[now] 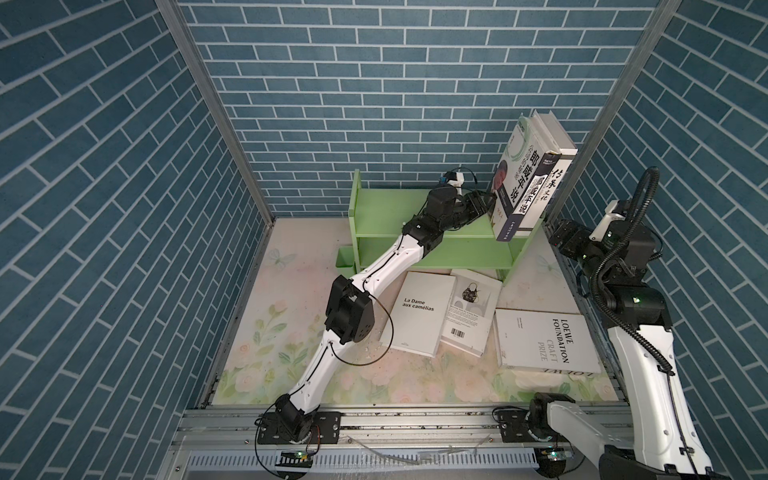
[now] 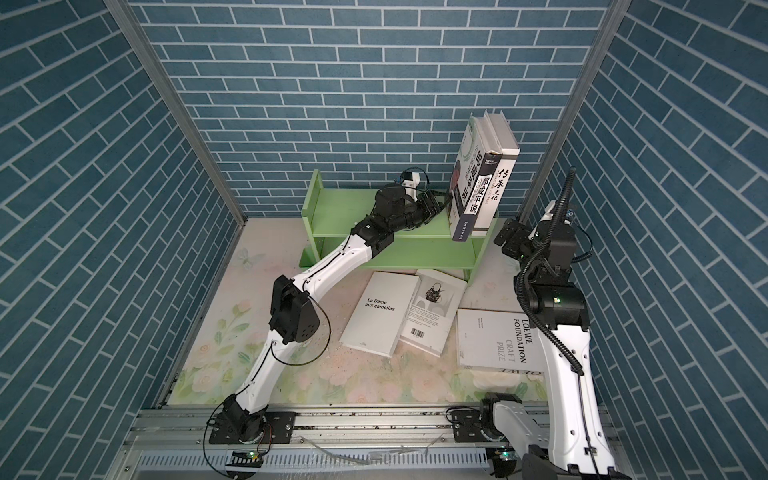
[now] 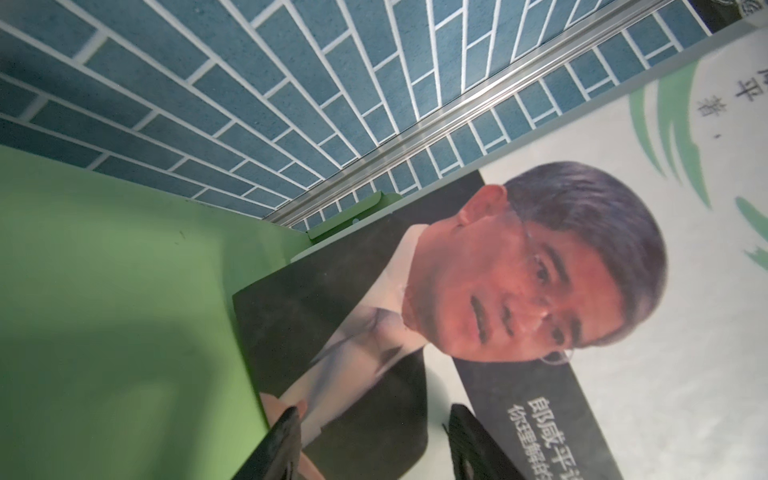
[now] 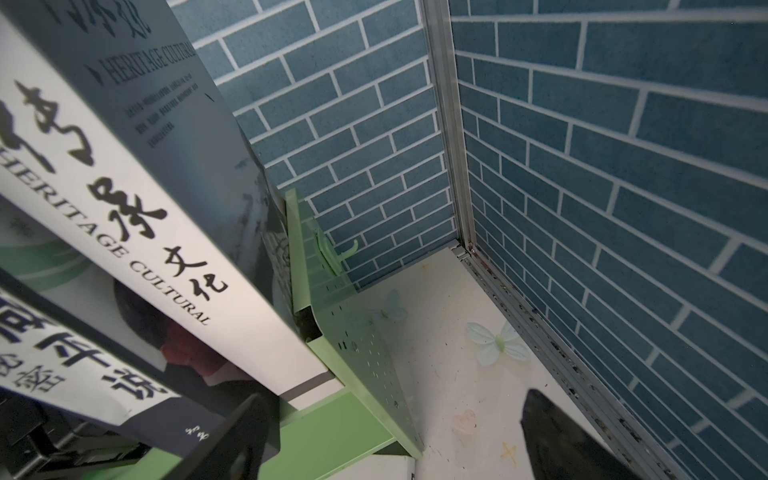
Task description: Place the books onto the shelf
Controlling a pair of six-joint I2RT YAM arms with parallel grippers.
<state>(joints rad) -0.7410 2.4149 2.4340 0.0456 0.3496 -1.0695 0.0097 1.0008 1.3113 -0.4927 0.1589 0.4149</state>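
Two books stand upright at the right end of the green shelf's (image 1: 457,254) top board. The portrait book (image 1: 515,160) is white with green swirls and a man's face, its spine reading 郎咸平说. Touching it, the dark-covered Heritage book (image 1: 555,185) has a white spine reading 传承文化 HERITAGE CULTURAL. Three white books lie flat on the floral table (image 1: 291,332) before the shelf's front edge: La Dame aux camélias (image 1: 419,316), a barcode book (image 1: 471,320) picturing a handbag, and the LOEWE book (image 1: 544,343), titled FOUNDATION CRAFT PRIZE. The left gripper (image 3: 374,424), jaws partly spread and empty, sits at the portrait cover. The right gripper (image 4: 395,415) gapes wide, empty, beside the shelf's right side.

Bright, even top views with bowed edges; wrist views dimmer, the near book (image 3: 519,291) soft.
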